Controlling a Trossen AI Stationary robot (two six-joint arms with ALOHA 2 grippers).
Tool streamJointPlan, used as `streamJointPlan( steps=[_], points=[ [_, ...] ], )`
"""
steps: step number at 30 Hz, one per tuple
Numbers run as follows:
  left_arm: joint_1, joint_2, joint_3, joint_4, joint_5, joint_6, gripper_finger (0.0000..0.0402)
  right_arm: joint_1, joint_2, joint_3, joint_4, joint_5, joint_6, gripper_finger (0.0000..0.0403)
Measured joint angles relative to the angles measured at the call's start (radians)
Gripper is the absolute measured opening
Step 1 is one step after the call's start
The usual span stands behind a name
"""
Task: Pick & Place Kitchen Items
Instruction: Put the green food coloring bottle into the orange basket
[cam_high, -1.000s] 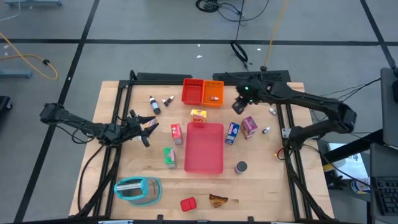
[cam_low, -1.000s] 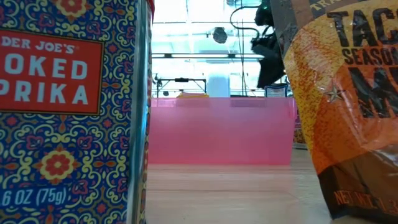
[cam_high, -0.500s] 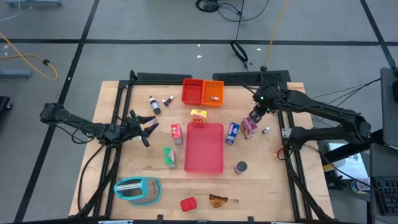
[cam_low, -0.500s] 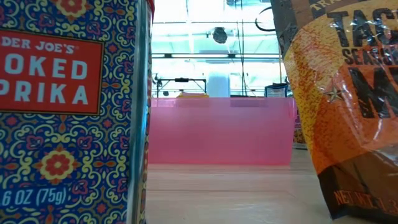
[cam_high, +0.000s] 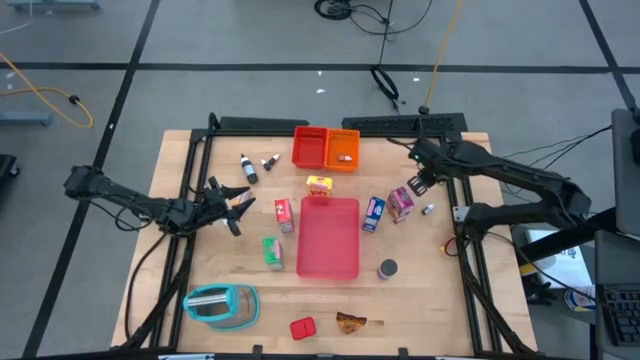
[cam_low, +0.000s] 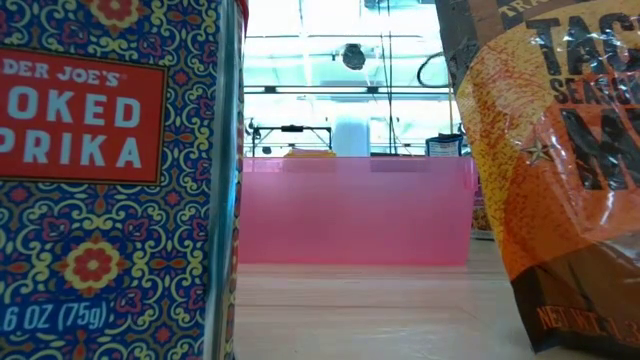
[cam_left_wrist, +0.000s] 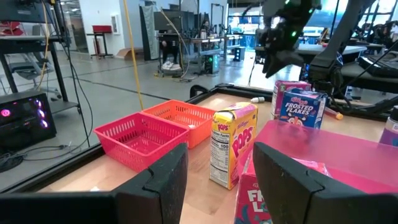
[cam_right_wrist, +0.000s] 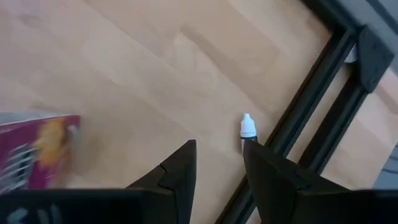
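Overhead, the right gripper (cam_high: 420, 185) hangs above the worktop's (cam_high: 200, 255) right part, just beside the pink box (cam_high: 401, 203) and near a tiny bottle (cam_high: 428, 210) by the frame. Its jaws stand apart with nothing between them; the wrist view shows bare wood and that white-capped bottle (cam_right_wrist: 247, 130) ahead of its fingers (cam_right_wrist: 177, 171). The left gripper (cam_high: 237, 205) waits over the left side, jaws parted and empty, facing the yellow box (cam_left_wrist: 232, 144), the blue box (cam_left_wrist: 303, 107) and the red bin (cam_left_wrist: 140, 137) with the orange bin (cam_left_wrist: 186, 115) beside it. The other items lie scattered around the pink tray (cam_high: 328, 238): red box (cam_high: 283, 213), green box (cam_high: 272, 252), grey can (cam_high: 388, 268), three dark bottles (cam_high: 248, 168), red packet (cam_high: 303, 327) and brown packet (cam_high: 350, 322).
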Motion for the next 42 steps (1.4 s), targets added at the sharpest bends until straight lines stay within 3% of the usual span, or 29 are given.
streamJointPlan(
  steps=[16, 25, 42],
  points=[
    [0.000, 0.000, 0.000, 0.000, -0.001, 0.000, 0.0184, -0.252, 0.055, -0.157, 0.067, -0.006, -0.165, 0.0125],
    [0.000, 0.000, 0.000, 0.000, -0.001, 0.000, 0.0184, -0.289, 0.066, -0.156, 0.076, -0.044, -0.183, 0.0125],
    [0.000, 0.000, 0.000, -0.003, -0.002, 0.007, 0.0184, -0.298, 0.226, -0.144, 0.155, -0.055, -0.223, 0.0125]
  ],
)
